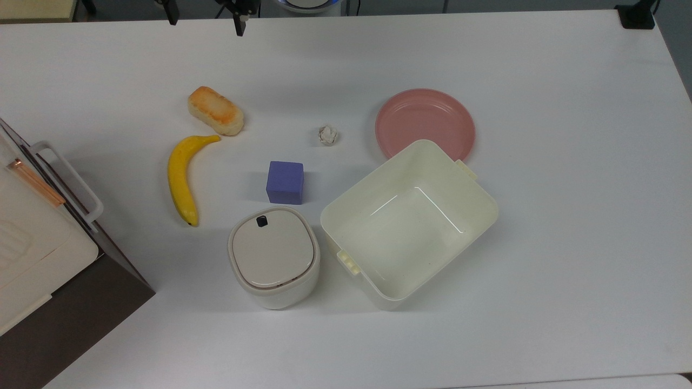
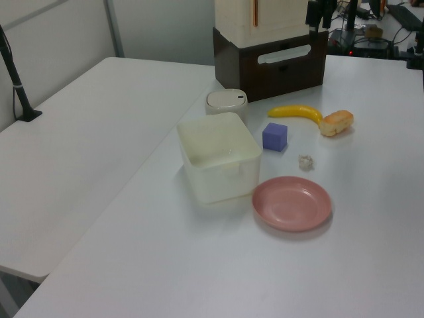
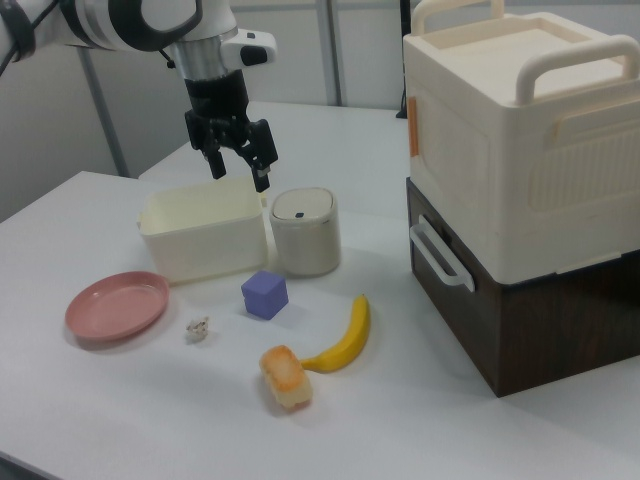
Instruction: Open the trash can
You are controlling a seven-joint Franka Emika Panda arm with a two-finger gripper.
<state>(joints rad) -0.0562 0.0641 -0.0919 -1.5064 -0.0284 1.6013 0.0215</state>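
Readable text: none in the top view, the left view or the right view.
Trash can [image 1: 274, 256]: plain lid, no lettering; its black button [image 1: 262, 220] carries no mark that can be read.
Tub [image 1: 409, 222]: plain walls, no label.
Box with handles [image 3: 522, 130]: no brand or number legible.

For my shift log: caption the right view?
Open gripper hovers above table, closed trash can beside tub.
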